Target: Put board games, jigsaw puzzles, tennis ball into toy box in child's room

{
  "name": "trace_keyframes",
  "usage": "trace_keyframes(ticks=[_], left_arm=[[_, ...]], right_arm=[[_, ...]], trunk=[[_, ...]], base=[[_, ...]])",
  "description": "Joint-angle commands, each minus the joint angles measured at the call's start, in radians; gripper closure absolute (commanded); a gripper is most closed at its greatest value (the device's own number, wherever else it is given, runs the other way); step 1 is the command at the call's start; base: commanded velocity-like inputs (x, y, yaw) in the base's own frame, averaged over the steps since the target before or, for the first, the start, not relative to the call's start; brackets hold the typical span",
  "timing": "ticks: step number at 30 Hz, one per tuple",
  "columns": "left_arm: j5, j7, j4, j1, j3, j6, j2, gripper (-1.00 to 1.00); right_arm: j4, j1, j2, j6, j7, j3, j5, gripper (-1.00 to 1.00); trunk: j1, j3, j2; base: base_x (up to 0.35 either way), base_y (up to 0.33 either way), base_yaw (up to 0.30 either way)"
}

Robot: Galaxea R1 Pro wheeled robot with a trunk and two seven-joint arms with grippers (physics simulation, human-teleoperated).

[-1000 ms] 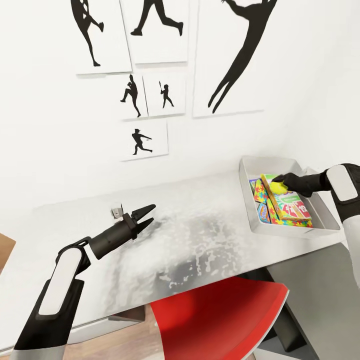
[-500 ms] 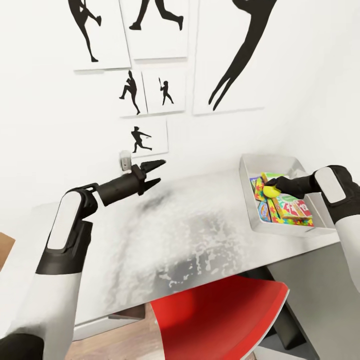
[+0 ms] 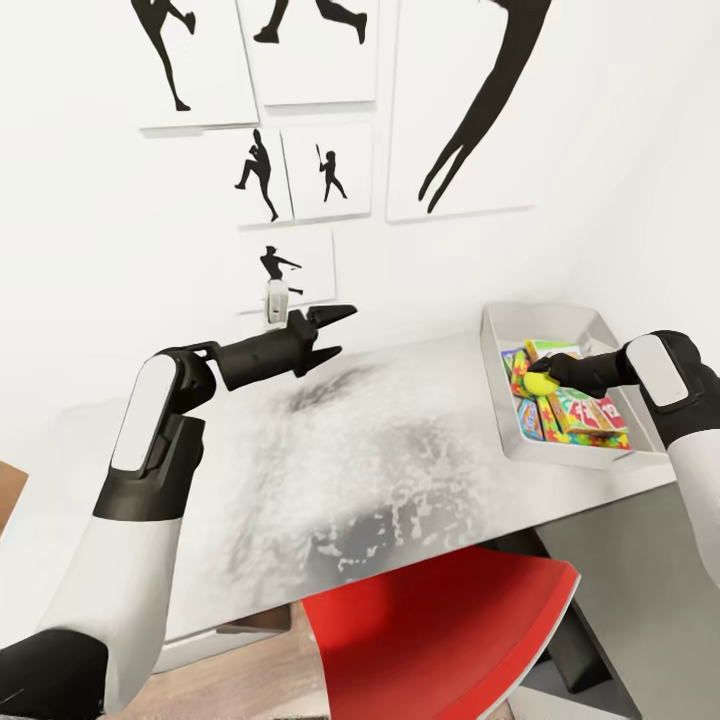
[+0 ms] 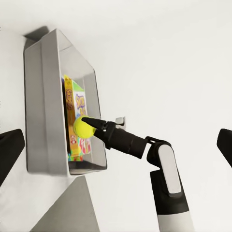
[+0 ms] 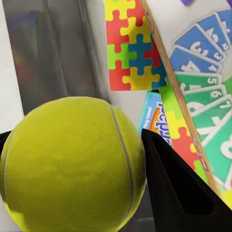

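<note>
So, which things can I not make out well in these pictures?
- How many boxes lie in the toy box: head view, the right gripper and tennis ball cover some.
- Box titles: head view, too small; right wrist view, cut off by the edges.
- Left gripper fingers: left wrist view, cut off at the edges.

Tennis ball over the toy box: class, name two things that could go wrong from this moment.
1. The tennis ball sits between the right gripper fingers above tilted game boxes; released here, it may roll or bounce over the toy box rim.
2. Lowering further, the fingertips might knock the jigsaw puzzle box leaning inside.
</note>
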State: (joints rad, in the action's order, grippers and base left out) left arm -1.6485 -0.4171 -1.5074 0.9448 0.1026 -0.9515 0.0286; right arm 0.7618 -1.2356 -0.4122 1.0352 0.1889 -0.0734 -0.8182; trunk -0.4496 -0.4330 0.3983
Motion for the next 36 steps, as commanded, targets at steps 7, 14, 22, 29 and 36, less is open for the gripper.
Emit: trace_keyframes(ticks=[7, 14, 22, 29, 36], left_arm=[[-0.016, -0.023, 0.000, 0.011, 0.004, -0.001, 0.005, -1.00], [-0.017, -0.027, -0.001, 0.014, 0.015, -0.001, 0.006, -1.00], [-0.016, -0.028, 0.000, 0.015, 0.030, -0.001, 0.009, -1.00], [-0.016, -0.028, 0.001, 0.015, 0.033, -0.001, 0.014, -1.00], [-0.017, -0.028, 0.002, 0.015, 0.034, -0.001, 0.019, -1.00]], right_arm=[[0.001, -0.001, -0.001, 0.001, 0.011, -0.004, -0.013, 1.00], [0.001, -0.001, 0.000, 0.000, 0.011, -0.004, -0.013, 1.00], [0.001, -0.001, 0.000, 0.000, 0.011, -0.004, -0.013, 1.00], [0.001, -0.001, 0.000, -0.001, 0.011, -0.003, -0.013, 1.00], [0.001, -0.002, -0.001, -0.001, 0.011, -0.003, -0.013, 1.00]], trunk=[[-0.001, -0.012, 0.002], [-0.001, -0.023, 0.002], [-0.001, -0.036, 0.002], [-0.001, -0.047, 0.002], [-0.001, -0.055, 0.002]], base=[[0.000, 0.000, 0.000], [0.000, 0.000, 0.000], [0.000, 0.000, 0.000], [0.000, 0.000, 0.000], [0.000, 0.000, 0.000]])
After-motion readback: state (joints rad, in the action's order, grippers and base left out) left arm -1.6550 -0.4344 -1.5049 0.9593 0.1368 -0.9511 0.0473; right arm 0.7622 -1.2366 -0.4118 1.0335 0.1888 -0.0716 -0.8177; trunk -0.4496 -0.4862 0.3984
